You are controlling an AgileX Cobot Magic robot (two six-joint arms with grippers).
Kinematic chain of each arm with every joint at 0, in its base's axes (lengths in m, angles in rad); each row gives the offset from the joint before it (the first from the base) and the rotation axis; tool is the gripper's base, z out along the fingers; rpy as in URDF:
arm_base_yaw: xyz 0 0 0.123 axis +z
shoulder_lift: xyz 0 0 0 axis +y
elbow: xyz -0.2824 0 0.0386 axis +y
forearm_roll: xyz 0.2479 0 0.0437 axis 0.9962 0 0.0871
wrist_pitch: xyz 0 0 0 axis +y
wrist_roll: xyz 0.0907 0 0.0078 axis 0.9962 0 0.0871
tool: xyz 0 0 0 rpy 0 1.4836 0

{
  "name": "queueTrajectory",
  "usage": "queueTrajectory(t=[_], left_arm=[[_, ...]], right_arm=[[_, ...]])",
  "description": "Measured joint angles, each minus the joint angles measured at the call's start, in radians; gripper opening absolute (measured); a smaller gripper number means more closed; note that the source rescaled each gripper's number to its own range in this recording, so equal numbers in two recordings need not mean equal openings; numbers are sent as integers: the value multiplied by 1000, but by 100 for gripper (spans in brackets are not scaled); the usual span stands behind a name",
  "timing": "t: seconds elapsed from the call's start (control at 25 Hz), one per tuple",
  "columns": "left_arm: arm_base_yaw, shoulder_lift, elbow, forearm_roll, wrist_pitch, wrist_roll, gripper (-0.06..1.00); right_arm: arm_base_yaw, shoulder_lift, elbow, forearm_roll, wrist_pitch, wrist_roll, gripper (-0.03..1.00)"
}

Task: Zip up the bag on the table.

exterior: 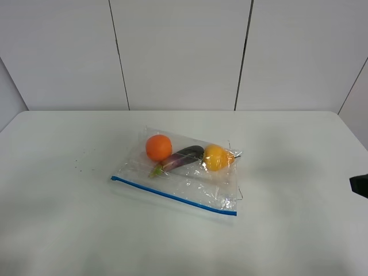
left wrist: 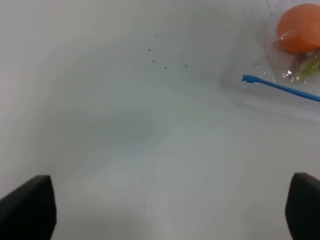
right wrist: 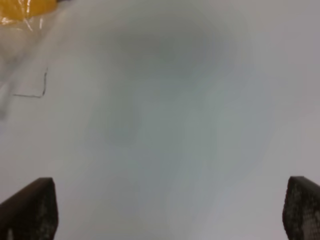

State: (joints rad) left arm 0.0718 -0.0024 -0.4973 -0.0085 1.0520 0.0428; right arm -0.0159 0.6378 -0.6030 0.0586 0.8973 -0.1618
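Observation:
The clear crinkly bag point(exterior: 184, 172) lies flat in the middle of the white table point(exterior: 69, 230). An orange point(exterior: 158, 147), a purple eggplant point(exterior: 183, 157) and a yellow fruit point(exterior: 215, 157) show through it. Its blue zipper strip point(exterior: 172, 196) runs along the near edge. In the left wrist view my left gripper point(left wrist: 165, 207) hangs open over bare table, well short of the zipper's end point(left wrist: 247, 78) and the orange point(left wrist: 299, 34). My right gripper point(right wrist: 165, 207) is open too, away from the bag's corner point(right wrist: 30, 85) and the yellow fruit point(right wrist: 20, 10). A dark bit of the right arm point(exterior: 360, 185) shows at the table's right edge.
A few dark specks point(exterior: 80, 164) dot the table left of the bag. White wall panels point(exterior: 184, 52) stand behind the table's far edge. Bare tabletop surrounds the bag on all sides.

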Motion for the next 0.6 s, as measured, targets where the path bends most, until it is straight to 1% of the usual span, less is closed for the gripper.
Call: queueTrajectory(t=[0.16,0.4,0.6], left_arm=[[0,0,0,0,0,0,100],[0,0,0,0,0,0,100],[0,0,0,0,0,0,100]], right_arm=[[0,-209,37,1,26,26,100],[0,-449,50,-34,134,43,100],[0,-609,50,-42,162,49,100]])
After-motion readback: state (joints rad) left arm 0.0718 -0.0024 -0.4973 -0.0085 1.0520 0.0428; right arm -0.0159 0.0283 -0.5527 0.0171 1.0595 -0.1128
